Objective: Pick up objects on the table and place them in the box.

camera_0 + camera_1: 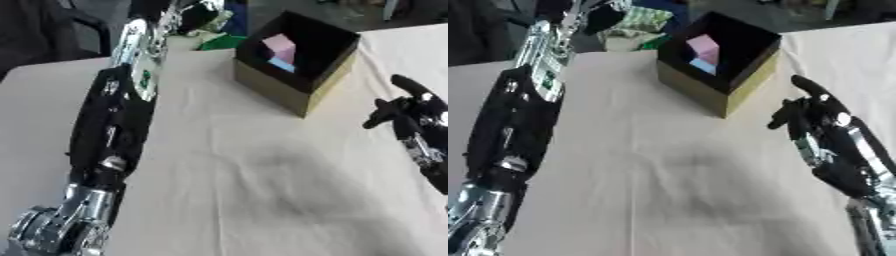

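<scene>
Right eye view: the right hand [815, 112] hangs empty, fingers relaxed, just right of the box [726, 85] holding pink and blue blocks [703, 52].

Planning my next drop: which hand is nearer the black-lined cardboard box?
Right. The right hand is just right of the black-lined cardboard box; the left hand reaches beyond its far-left corner.

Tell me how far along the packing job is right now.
Partly done: a pink block and a blue one already lie in the box. The left hand reaches to green things at the table's far edge; whether it grips one is unclear. The right hand holds nothing.
</scene>
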`<state>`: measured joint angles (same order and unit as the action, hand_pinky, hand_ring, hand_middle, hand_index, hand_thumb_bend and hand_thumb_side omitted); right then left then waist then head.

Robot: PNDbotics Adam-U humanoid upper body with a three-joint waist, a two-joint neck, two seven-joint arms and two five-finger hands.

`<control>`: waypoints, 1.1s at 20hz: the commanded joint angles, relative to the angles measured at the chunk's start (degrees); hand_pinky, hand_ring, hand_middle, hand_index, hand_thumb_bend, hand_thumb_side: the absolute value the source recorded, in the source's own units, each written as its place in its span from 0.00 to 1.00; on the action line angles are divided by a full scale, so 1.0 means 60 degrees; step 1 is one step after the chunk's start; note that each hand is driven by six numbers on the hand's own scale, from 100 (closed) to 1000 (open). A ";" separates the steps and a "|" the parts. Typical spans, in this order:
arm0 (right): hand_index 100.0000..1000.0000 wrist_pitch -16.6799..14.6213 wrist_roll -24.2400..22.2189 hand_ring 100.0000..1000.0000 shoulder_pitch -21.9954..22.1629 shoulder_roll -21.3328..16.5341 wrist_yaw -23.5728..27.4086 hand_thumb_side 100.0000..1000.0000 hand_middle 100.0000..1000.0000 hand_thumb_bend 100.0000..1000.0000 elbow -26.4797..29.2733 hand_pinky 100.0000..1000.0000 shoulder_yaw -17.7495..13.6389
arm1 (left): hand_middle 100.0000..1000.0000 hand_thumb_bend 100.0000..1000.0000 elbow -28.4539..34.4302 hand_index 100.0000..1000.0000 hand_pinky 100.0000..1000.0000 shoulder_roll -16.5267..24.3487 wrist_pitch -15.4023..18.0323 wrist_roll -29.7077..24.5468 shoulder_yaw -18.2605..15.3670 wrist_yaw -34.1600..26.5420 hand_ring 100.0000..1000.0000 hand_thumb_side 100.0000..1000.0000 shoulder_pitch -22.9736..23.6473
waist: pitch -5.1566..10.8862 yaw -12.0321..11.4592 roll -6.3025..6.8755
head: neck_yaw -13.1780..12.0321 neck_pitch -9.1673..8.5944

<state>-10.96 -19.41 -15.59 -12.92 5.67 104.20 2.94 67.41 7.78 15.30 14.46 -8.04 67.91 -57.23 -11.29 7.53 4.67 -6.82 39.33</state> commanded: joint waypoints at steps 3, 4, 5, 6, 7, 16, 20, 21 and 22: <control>0.97 -0.0003 0.0082 0.57 -0.0072 -0.0092 -0.0001 0.41 0.54 0.00 0.0116 1.00 -0.0086 | 0.61 0.00 0.0792 0.87 0.72 0.0177 0.0601 0.0317 -0.0229 -0.0700 0.64 0.56 0.0700 | 0.0127 -0.0158 -0.0107 | -0.0064 0.0078; 0.97 -0.0003 0.0101 0.57 -0.0067 -0.0092 0.0001 0.41 0.54 0.00 0.0117 1.00 -0.0104 | 0.61 0.00 0.0850 0.87 0.72 0.0126 0.0720 0.0336 -0.0315 -0.0822 0.63 0.57 0.0899 | 0.0125 -0.0192 -0.0117 | -0.0067 0.0068; 0.97 -0.0004 0.0114 0.57 -0.0062 -0.0097 -0.0001 0.41 0.54 0.00 0.0120 1.00 -0.0117 | 0.60 0.00 0.0914 0.87 0.72 0.0079 0.0839 0.0356 -0.0390 -0.0943 0.62 0.58 0.1095 | 0.0119 -0.0221 -0.0129 | -0.0062 0.0079; 0.97 -0.0006 0.0121 0.57 -0.0056 -0.0103 -0.0007 0.41 0.54 0.00 0.0120 1.00 -0.0122 | 0.59 0.00 0.0982 0.86 0.71 0.0042 0.0956 0.0368 -0.0436 -0.1061 0.62 0.60 0.1287 | 0.0118 -0.0235 -0.0137 | -0.0061 0.0097; 0.97 -0.0008 0.0125 0.57 -0.0044 -0.0103 -0.0014 0.41 0.54 0.00 0.0118 1.00 -0.0126 | 0.59 0.00 0.1027 0.86 0.71 -0.0010 0.1081 0.0361 -0.0483 -0.1187 0.62 0.61 0.1491 | 0.0116 -0.0271 -0.0150 | -0.0079 0.0108; 0.97 -0.0011 0.0114 0.57 -0.0019 -0.0077 0.0004 0.41 0.54 0.00 0.0106 1.00 -0.0098 | 0.57 0.00 0.1607 0.87 0.70 -0.0261 0.2024 0.0369 -0.0314 -0.2345 0.59 0.68 0.3373 | 0.0161 -0.0356 -0.0202 | -0.0341 0.0248; 0.97 -0.0016 0.0095 0.57 -0.0007 -0.0071 0.0011 0.41 0.54 0.00 0.0101 1.00 -0.0075 | 0.56 0.00 0.2173 0.87 0.70 -0.0378 0.2153 0.0253 -0.0029 -0.2883 0.59 0.70 0.4118 | 0.0168 -0.0343 -0.0232 | -0.0398 0.0367; 0.97 -0.0020 0.0091 0.57 -0.0014 -0.0068 0.0014 0.41 0.54 0.00 0.0104 1.00 -0.0073 | 0.56 0.00 0.2281 0.87 0.69 -0.0380 0.2142 0.0170 0.0030 -0.3021 0.59 0.71 0.4207 | 0.0160 -0.0342 -0.0233 | -0.0422 0.0390; 0.97 -0.0021 0.0092 0.57 -0.0018 -0.0064 0.0018 0.41 0.54 0.00 0.0106 1.00 -0.0075 | 0.56 0.00 0.2373 0.87 0.69 -0.0379 0.2124 0.0075 0.0079 -0.3157 0.58 0.71 0.4274 | 0.0152 -0.0338 -0.0236 | -0.0435 0.0408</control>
<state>-10.94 -18.78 -15.11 -12.92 5.67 104.20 2.50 79.61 5.06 27.91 15.40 -8.12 50.15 -31.02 -11.27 5.50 3.44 -9.14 41.32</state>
